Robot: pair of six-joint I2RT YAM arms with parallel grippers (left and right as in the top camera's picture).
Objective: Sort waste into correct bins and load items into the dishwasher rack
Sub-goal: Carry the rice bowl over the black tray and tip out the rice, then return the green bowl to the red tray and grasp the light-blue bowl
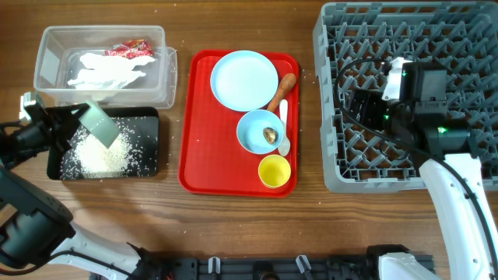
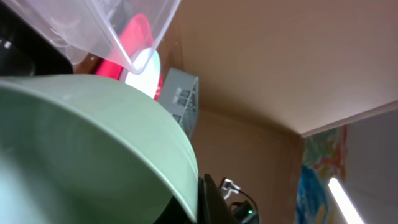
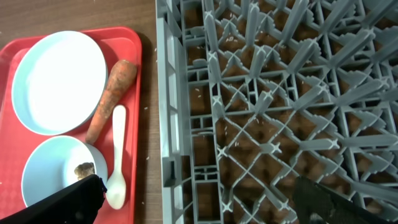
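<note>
Pale green plastic fills most of the left wrist view: the pale green round bowl [image 2: 81, 155] is very close to the lens, and both dark fingers show at its rim. From overhead, the left gripper [image 1: 76, 118] is clamped on this bowl's rim, holding it tipped on edge over the shallow black rectangular tray [image 1: 148, 124]. A heap of white rice grains [image 1: 99, 155] lies on that tray under the bowl.

The clear plastic tub [image 1: 47, 47], just behind the black tray, holds the crumpled white paper napkin [image 1: 105, 71] and the red shiny wrapper [image 1: 128, 50]. Its walls blur both a little.

The large grey pegged dishwasher rack [image 1: 467, 47] is cut off at the right edge, and the right arm covers part of its middle. The right gripper [image 3: 199, 182] hangs over the rack with its jaws spread wide, touching nothing. Only its two dark tips show, at the bottom corners of the wrist view.

On the flat red serving tray [image 1: 194, 117] sit the light blue round plate [image 1: 244, 80], the orange carrot [image 1: 282, 92], the white plastic spoon [image 1: 284, 128] and the small yellow cup [image 1: 274, 171]. The light blue bowl [image 1: 255, 128] sits there too, and the small brown food scrap [image 1: 270, 134] in it is too small for us to make out further.
</note>
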